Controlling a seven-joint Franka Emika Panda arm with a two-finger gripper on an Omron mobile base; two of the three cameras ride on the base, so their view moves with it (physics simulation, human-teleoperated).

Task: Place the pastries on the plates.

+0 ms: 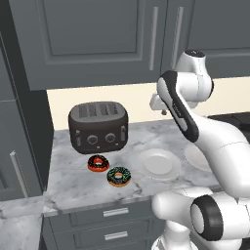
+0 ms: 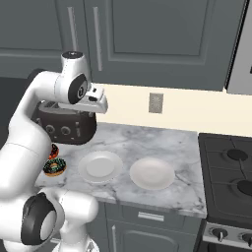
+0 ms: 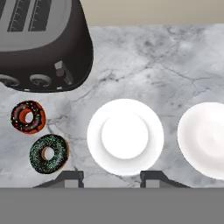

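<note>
Two doughnuts lie side by side on the marble counter in front of the toaster. The red-sprinkled doughnut (image 1: 98, 163) (image 3: 28, 117) is nearer the toaster, and the green-sprinkled doughnut (image 1: 119, 176) (image 2: 54, 167) (image 3: 49, 153) is nearer the counter's front edge. To their right sit two bare white plates, the left plate (image 1: 158, 164) (image 2: 100, 166) (image 3: 125, 136) and the right plate (image 2: 152, 173) (image 3: 203, 140). My gripper (image 3: 111, 178) hangs high above the left plate, open, with nothing between its fingers. It is well clear of both doughnuts.
A dark four-slot toaster (image 1: 97, 127) (image 3: 39, 43) stands at the back left of the counter. A black stove (image 2: 231, 172) adjoins the counter on the right. Grey cabinets hang overhead, and a wall outlet (image 2: 156, 103) sits on the backsplash.
</note>
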